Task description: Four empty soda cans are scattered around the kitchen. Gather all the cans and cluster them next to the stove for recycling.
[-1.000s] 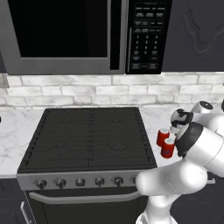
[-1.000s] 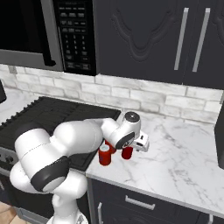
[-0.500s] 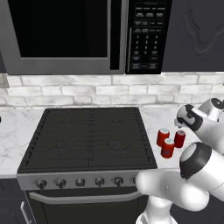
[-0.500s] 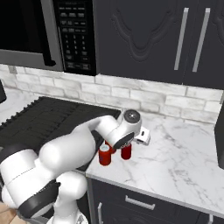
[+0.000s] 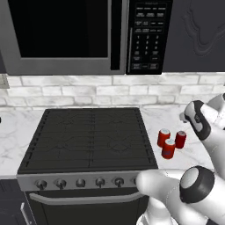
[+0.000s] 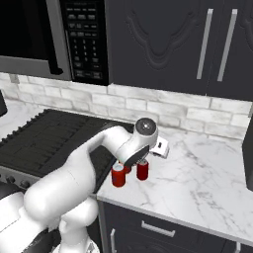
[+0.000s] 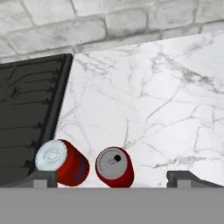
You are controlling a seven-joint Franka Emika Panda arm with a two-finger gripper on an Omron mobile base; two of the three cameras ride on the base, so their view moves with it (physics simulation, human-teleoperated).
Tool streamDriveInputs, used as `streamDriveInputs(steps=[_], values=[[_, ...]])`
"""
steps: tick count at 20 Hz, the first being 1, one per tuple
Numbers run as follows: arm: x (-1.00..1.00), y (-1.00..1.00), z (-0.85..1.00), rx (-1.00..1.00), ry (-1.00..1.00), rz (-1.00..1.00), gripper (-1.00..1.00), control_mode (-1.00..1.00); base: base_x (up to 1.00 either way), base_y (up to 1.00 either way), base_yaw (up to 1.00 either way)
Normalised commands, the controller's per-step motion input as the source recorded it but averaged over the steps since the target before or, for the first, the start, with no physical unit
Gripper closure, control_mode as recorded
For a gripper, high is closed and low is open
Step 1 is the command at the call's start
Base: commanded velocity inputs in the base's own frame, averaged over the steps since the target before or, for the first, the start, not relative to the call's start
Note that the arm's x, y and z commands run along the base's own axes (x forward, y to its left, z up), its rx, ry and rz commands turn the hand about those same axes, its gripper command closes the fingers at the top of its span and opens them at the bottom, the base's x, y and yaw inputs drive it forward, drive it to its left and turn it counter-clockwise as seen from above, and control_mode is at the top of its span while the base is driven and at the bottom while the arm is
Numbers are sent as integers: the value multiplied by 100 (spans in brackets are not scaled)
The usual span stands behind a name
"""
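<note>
Two soda cans [image 7: 87, 165] below wide-open pincer [image 7: 113, 177], holding nothing, touching nothing.

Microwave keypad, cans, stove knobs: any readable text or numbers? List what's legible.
Microwave keypad: rows of light button labels, too small and blurred to read.
Cans: red sides with a dark mark in the hand view, no legible brand.
Stove knob strip: no readable markings.
Nothing can be quoted word for word.
</note>
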Motion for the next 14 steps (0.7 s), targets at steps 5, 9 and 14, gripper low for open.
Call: streamDriveInputs(steps=[5, 9, 14], values=[[-49, 26, 31, -7, 0, -1, -100, -100, 0, 0, 0], [-50, 25, 41, -11, 8, -4, -100, -100, 0, 0, 0], [-68, 8, 14, -5, 0, -4, -100, -100, 0, 0, 0]])
